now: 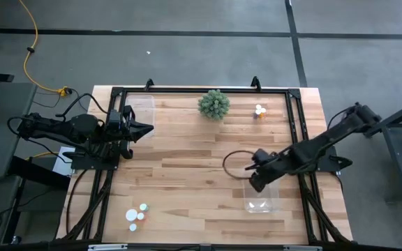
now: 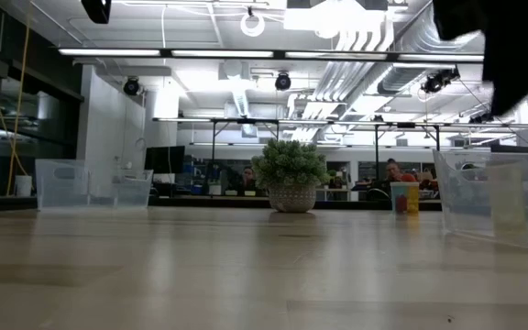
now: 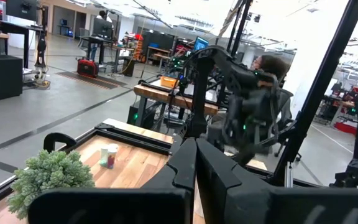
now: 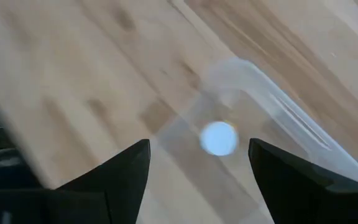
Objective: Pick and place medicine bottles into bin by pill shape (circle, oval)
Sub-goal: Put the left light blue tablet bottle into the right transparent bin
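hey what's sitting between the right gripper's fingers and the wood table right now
In the right wrist view, a white-capped medicine bottle shows between the open right gripper's fingers, inside the clear bin.

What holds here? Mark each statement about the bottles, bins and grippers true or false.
1. The right gripper is open above a clear bin. True.
2. A white-capped bottle lies in that bin. True.
3. The left gripper holds a bottle. False: it is shut on nothing, beside the other bin.
4. The plant ball sits inside a bin. False: it stands on the bare table.
5. No bottles remain on the table. False: a cluster of bottles waits near the front edge.
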`<action>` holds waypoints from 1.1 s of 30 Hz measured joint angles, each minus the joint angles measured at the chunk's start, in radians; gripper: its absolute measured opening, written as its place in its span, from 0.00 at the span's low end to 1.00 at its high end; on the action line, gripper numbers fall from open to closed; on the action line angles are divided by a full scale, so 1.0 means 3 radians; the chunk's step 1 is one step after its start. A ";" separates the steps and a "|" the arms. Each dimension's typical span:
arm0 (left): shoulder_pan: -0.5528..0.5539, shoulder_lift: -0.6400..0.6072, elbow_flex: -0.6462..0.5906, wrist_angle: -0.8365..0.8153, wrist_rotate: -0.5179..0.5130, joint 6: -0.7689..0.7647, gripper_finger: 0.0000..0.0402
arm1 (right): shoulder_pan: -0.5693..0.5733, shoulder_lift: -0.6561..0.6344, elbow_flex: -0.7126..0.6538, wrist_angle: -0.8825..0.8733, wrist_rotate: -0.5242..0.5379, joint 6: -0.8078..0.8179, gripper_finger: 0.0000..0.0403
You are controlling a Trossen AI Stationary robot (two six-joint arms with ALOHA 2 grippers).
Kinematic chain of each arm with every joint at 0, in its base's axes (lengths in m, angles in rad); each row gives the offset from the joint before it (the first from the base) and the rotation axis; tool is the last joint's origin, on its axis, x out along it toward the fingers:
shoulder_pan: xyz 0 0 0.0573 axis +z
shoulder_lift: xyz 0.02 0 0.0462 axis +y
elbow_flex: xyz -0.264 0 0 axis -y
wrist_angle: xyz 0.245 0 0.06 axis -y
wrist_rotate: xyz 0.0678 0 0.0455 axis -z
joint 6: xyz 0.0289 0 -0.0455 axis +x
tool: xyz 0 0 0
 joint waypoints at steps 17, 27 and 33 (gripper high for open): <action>-0.0001 0.0000 0.0000 0.0000 0.0000 -0.0007 0.00 | -0.0977 -0.0557 0.0001 0.2043 0.1088 -0.2105 0.66; 0.0000 0.0000 0.0000 0.0000 0.0000 -0.0009 0.00 | -0.1243 -0.0587 -0.0090 0.1680 0.0786 -0.2593 0.56; -0.0001 0.0000 0.0000 0.0000 0.0000 -0.0009 0.00 | -0.1255 -0.0767 -0.0583 0.1996 0.0537 -0.2587 0.43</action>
